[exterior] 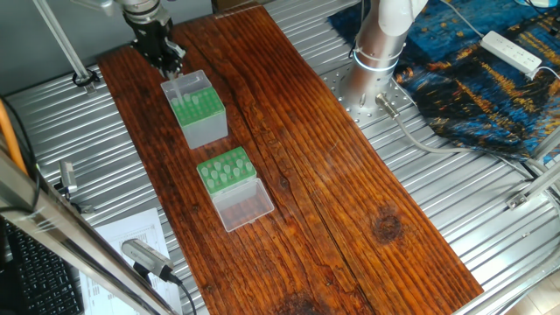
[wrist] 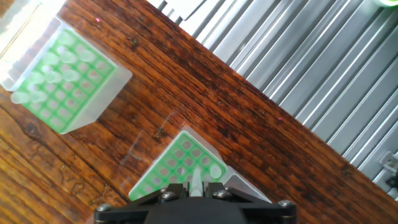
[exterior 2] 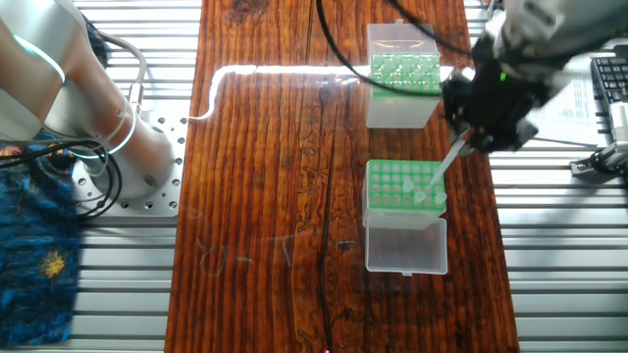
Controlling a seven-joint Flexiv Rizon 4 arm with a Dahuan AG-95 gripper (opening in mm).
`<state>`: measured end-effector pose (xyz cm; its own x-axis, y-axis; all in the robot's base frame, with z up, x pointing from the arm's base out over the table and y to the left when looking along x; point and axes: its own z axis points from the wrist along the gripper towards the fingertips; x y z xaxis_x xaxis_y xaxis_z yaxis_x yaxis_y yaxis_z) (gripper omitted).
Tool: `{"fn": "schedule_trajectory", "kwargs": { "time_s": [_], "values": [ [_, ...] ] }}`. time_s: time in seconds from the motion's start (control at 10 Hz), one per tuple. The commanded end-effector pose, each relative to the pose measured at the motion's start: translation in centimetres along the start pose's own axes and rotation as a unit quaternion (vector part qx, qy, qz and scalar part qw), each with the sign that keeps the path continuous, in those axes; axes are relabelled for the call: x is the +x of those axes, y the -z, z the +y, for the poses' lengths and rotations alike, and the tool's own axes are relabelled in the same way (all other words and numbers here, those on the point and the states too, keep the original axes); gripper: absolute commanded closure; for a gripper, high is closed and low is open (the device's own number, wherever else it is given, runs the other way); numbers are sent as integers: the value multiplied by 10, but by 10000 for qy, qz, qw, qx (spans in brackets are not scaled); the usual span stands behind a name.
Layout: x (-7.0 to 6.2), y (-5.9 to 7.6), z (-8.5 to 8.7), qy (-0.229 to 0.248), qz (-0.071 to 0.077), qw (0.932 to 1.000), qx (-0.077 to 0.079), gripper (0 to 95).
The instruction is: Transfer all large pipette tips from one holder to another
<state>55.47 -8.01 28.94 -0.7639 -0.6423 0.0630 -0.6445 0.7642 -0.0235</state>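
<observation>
One large pipette tip [exterior 2: 450, 162] is clamped between the fingers of the claw [exterior 2: 463, 145], slanting down over the edge of one grey-sided holder [exterior 2: 404, 240]. Whether its point has cleared the green top plate cannot be told. A few more tips [exterior 2: 428, 196] stand in that holder's holes. In the hand view the claw [wrist: 194, 190] looks straight down the held tip onto the holder's grid [wrist: 177, 162].

The other green rack [exterior: 226, 171] sits just beside the holder on the wooden counter [exterior: 350, 175], with many tips in it and its clear lid [exterior: 242, 206] open flat. The arm's silver base [exterior: 378, 44] stands beside the counter on ribbed metal. The printed sheet [exterior: 131, 232] is too small to read.
</observation>
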Motion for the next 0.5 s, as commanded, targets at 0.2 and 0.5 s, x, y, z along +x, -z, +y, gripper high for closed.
{"fn": "schedule_trajectory", "kwargs": {
  "time_s": [0.2, 0.5],
  "values": [
    [-7, 23, 14, 8, 113, 9999, 111, 950],
    [-22, 43, 33, -16, 57, 9999, 121, 950]
  ]
}}
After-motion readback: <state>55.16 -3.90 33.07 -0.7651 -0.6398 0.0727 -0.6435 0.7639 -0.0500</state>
